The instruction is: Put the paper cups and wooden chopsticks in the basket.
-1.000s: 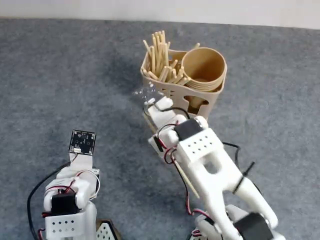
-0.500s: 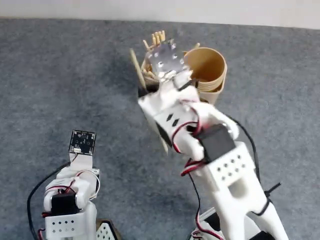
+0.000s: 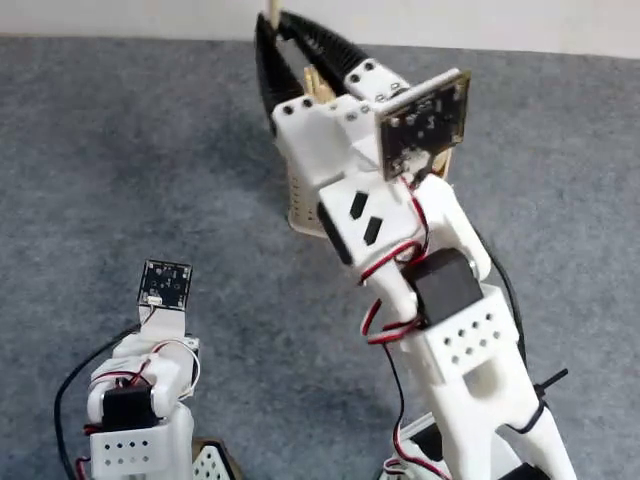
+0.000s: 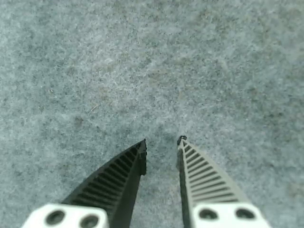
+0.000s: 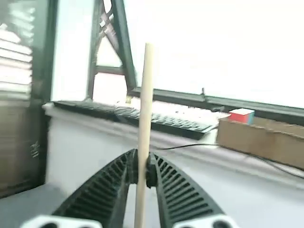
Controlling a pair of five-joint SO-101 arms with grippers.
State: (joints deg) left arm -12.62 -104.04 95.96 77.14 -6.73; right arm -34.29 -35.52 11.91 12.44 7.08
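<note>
My right gripper (image 3: 272,22) is raised high over the table and shut on one wooden chopstick (image 3: 270,10). In the right wrist view the chopstick (image 5: 145,104) stands upright, pinched between the black fingers (image 5: 118,183) of that gripper (image 5: 142,173). The pale basket (image 3: 302,200) stands below and behind the right arm, which covers most of it and what it holds. A few chopstick ends (image 3: 318,82) stick up beside the arm. My left gripper (image 4: 161,142) is open just above bare grey carpet, holding nothing.
The left arm (image 3: 135,410) sits low at the front left with its camera board (image 3: 165,285) facing up. Grey carpet (image 3: 120,150) covers the table. A white wall edge runs along the back.
The right arm has swung up from beside the basket, lifting the chopstick from low at the basket's front to high above it. The left arm has stayed still.
</note>
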